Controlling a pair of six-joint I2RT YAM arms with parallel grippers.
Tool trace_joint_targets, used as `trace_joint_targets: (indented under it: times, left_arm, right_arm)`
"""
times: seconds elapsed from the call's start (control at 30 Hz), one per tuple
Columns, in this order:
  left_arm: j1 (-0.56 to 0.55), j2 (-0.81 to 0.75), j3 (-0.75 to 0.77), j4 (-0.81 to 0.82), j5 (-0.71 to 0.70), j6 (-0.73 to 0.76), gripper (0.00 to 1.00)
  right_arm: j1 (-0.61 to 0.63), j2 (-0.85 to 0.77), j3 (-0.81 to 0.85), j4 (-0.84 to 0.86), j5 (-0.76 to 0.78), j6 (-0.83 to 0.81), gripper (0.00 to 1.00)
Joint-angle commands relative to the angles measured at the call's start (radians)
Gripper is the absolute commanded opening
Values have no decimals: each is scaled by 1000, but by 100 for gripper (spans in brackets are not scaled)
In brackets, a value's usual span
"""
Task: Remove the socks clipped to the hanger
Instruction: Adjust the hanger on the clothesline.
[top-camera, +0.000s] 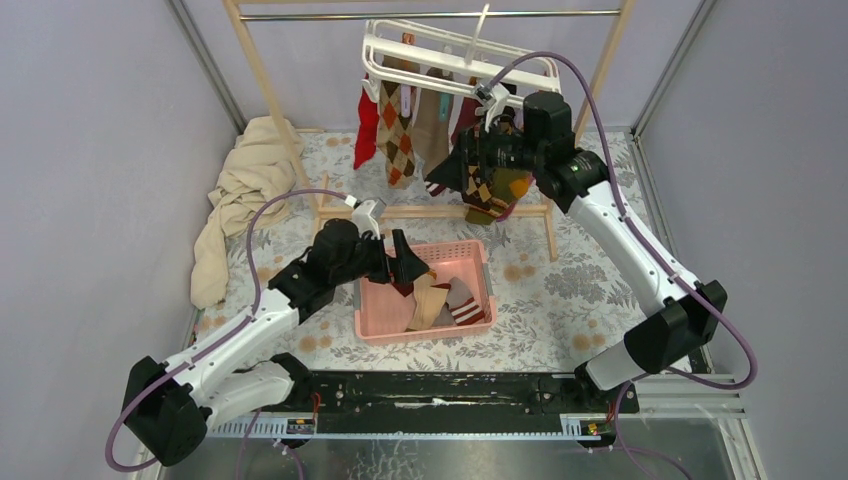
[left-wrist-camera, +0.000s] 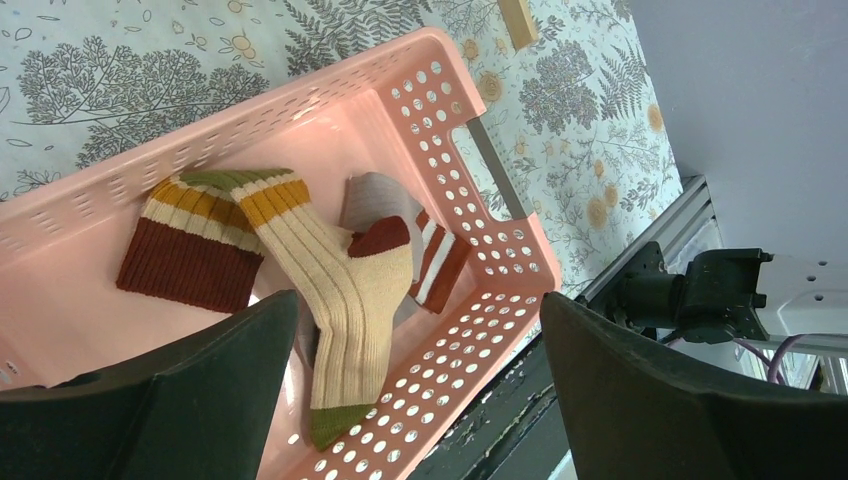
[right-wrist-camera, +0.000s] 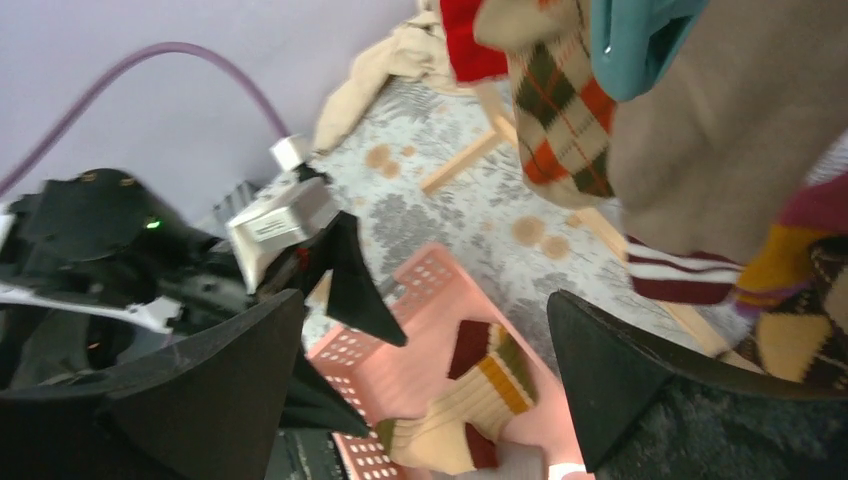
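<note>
A pink basket (top-camera: 425, 333) stands on the fern-print cover (top-camera: 580, 285); a beige towel (top-camera: 245, 180) lies beside the wooden rack (top-camera: 262, 75).

Basket (left-wrist-camera: 480, 150): pink moulded plastic, smooth, slight sheen, perforated walls. Socks (left-wrist-camera: 350, 290): knit cloth, matt, the cream one coarsely ribbed. Argyle sock (right-wrist-camera: 555, 110): finer, flatter knit. Hanger (top-camera: 400, 45): white plastic, glossy. Rack posts (top-camera: 262, 80): bare pale wood, matt. Rail (top-camera: 420, 15) on top: bright metal. Table cover (top-camera: 580, 290): printed cloth, matt. Beige heap (top-camera: 245, 180): soft crumpled cloth. Left gripper (left-wrist-camera: 418, 300) fingers (left-wrist-camera: 200, 400): matt black plastic, faintly grainy. Cable (right-wrist-camera: 170, 46): smooth purple sheath. Base rail (top-camera: 450, 385): black metal, scuffed.
</note>
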Motion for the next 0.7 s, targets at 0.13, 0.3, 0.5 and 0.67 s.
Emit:
trace_joint_targets:
  times: [0.13, 0.3, 0.5, 0.67]
  left_arm:
    - [-22, 32, 46, 15, -25, 10, 99]
    - [-29, 42, 47, 23, -29, 6, 99]
    - [-32, 26, 39, 23, -34, 5, 99]
    - [-32, 20, 31, 28, -37, 8, 99]
  right_arm:
    - [19, 54, 65, -222, 364, -112, 100]
    - [6, 89, 27, -164, 197, -80, 100]
    - [-4, 119, -62, 23, -87, -12, 100]
    - [-3, 70, -192, 208, 3, -34, 100]
